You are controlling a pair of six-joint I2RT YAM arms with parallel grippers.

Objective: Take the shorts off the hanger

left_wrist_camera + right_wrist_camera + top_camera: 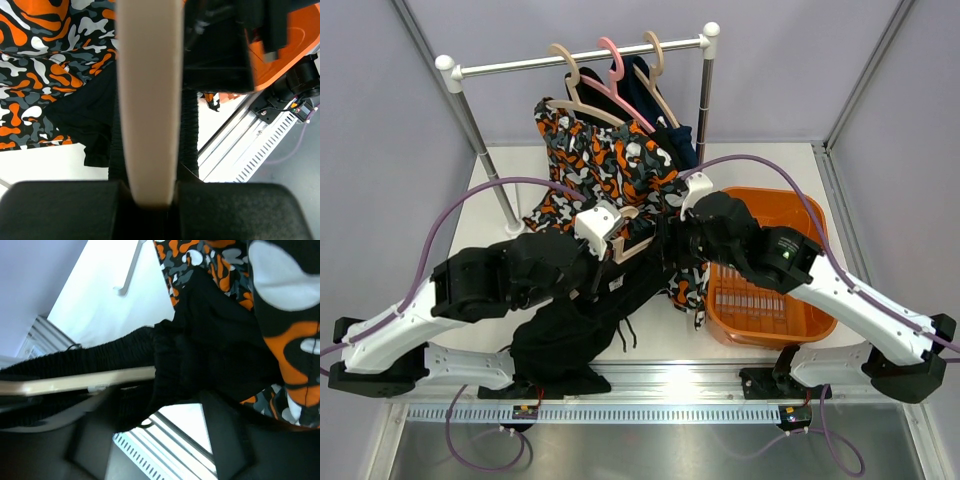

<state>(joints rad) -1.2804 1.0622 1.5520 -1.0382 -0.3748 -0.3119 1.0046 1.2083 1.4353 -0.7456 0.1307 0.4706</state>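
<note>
While my left gripper (149, 197) pinches the beige hanger (147, 100) tight, black shorts (570, 335) droop from it onto the table (790, 165). The right gripper (160, 440) has its jaws apart around the waistband (167, 365) (can't tell if gripping).

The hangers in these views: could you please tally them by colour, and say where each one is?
On the rail, beige hangers: 2
On the rail, pink hanger: 1
In the left pincer, beige hanger: 1
Total: 4
</note>
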